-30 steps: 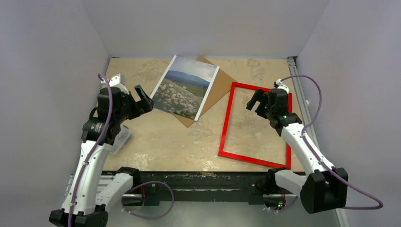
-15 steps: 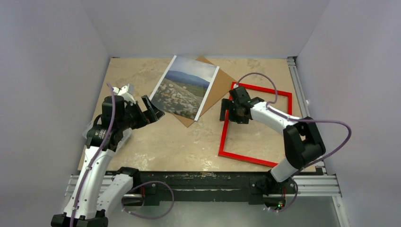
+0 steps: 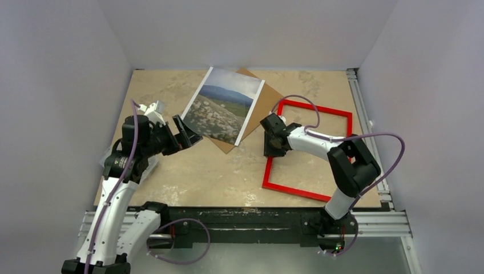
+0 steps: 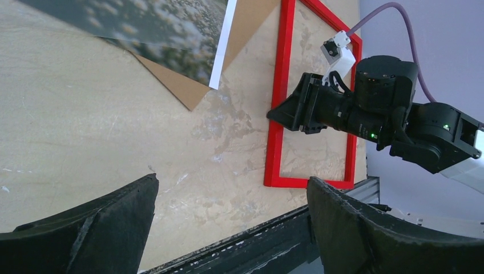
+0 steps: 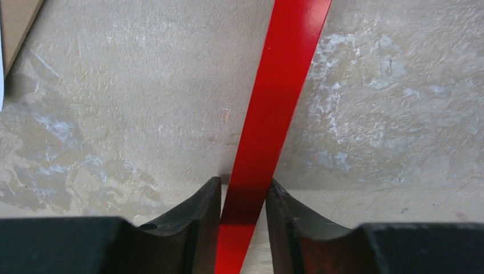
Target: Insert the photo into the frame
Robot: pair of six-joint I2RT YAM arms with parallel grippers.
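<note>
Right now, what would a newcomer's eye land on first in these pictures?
The bright red frame, flat on the right of the table, with the right end effector gripping its left rail. Then the landscape photo at the far middle, lying on a brown board, with the open left end effector by its near corner.

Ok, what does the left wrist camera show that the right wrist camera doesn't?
Only the left wrist view shows the right gripper from outside, the left gripper gaping wide, and the printed face of the rectangular landscape photo. Only the right wrist view shows its dark fingers straddling one rail closely. Both show the thin bright red picture frame, the brown backing board and the beige tabletop.
</note>
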